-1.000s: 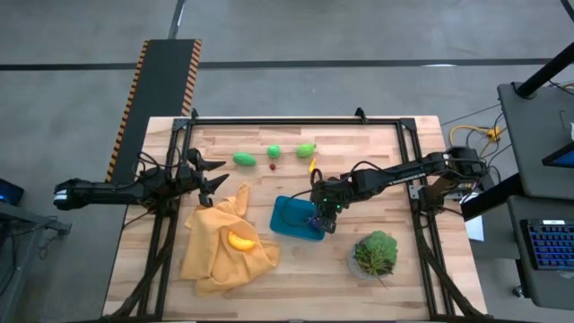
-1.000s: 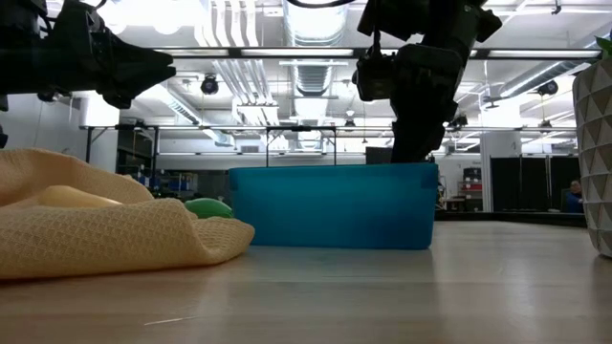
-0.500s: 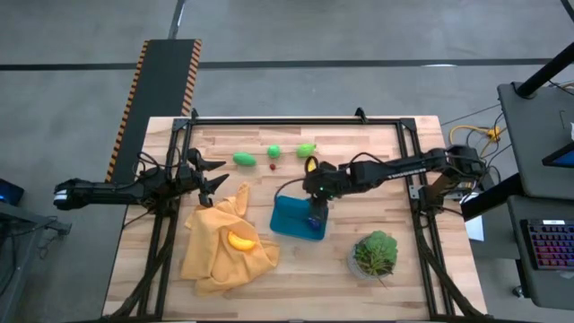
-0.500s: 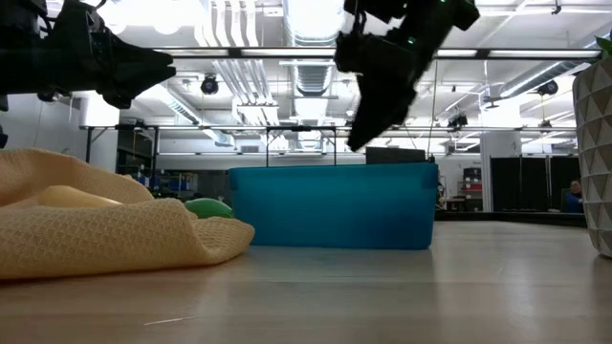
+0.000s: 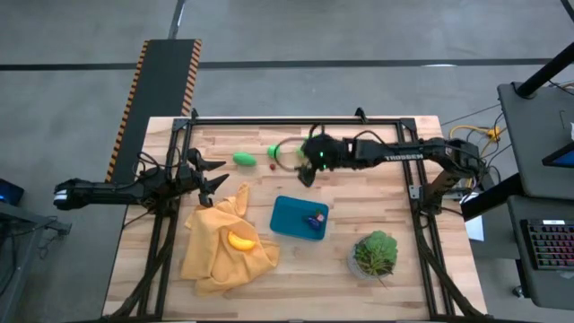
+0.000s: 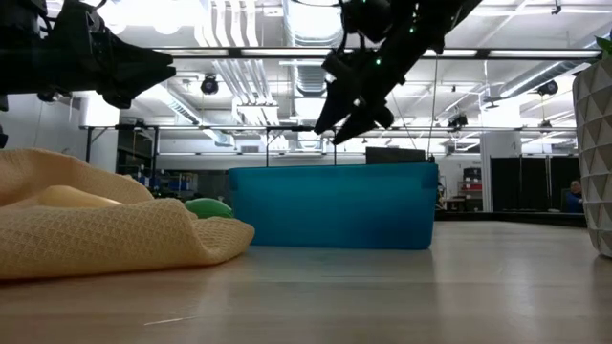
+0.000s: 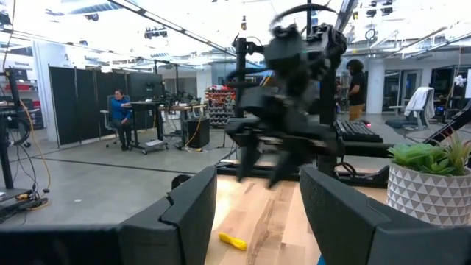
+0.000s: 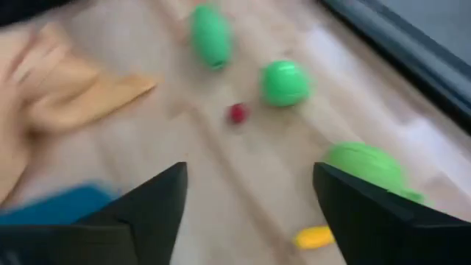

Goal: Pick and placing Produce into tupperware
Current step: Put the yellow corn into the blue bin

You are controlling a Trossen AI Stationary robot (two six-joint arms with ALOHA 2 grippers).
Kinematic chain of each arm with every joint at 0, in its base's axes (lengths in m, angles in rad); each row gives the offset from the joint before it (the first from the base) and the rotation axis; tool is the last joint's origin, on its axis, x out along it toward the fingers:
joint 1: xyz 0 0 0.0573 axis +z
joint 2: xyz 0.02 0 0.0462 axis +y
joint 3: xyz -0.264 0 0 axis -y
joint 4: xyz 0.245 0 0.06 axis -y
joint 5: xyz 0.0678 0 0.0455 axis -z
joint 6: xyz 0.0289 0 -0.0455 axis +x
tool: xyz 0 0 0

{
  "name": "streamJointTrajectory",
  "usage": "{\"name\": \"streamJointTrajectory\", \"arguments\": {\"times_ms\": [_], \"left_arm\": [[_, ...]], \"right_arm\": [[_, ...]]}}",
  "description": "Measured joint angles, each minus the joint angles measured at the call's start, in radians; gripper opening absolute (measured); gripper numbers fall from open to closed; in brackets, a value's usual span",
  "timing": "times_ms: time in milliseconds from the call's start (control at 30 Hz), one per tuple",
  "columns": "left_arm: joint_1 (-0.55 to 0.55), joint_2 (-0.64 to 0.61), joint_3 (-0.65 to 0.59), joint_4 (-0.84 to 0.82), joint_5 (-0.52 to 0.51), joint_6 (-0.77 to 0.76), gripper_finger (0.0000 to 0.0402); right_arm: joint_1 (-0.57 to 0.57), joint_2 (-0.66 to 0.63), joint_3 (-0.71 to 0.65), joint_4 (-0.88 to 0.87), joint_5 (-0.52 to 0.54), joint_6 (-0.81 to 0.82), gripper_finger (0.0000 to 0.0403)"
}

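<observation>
Since a second ago the right arm has swung off the tupperware toward the far row of produce, leaving a small purple piece lying inside the container at its right end. The tabletop carries, largest first, the mustard-yellow cloth at the near left with a yellow-orange piece resting in its folds, then the teal tupperware just right of it, then the leafy plant in its pot at the near right. Along the far side lie the remaining small pieces — an oblong green one, a round green one, a third green one seen clearly only from the right wrist, a yellow sliver and a tiny red berry. The right gripper hangs above that row with its fingers spread and nothing between them. The left gripper waits at the left edge just beyond the cloth, fingers parted and empty. The likely next step is a descent onto one of the green pieces or the yellow sliver. The pieces sit close together, so spread fingers coming down off-centre could knock a neighbour — the round green one would probably roll toward the frame rail. The arm also appears to be moving fast, so a hurried closure could pinch an edge and squirt a smooth piece away.
</observation>
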Motion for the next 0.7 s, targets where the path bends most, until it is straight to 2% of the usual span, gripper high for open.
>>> {"name": "streamJointTrajectory", "arguments": {"times_ms": [100,200,700], "left_arm": [[0.000,0.000,0.000,0.000,0.000,0.000,0.0183],[0.000,0.000,0.000,0.000,0.000,0.000,0.0183],[0.000,0.000,0.000,0.000,0.000,0.000,0.0183]], "right_arm": [[-0.049,0.000,0.000,-0.005,0.012,0.086,0.0311],[-0.083,0.004,0.000,-0.009,0.013,0.119,0.0318],[-0.099,0.173,0.000,-0.057,0.029,0.264,0.0299]]}}
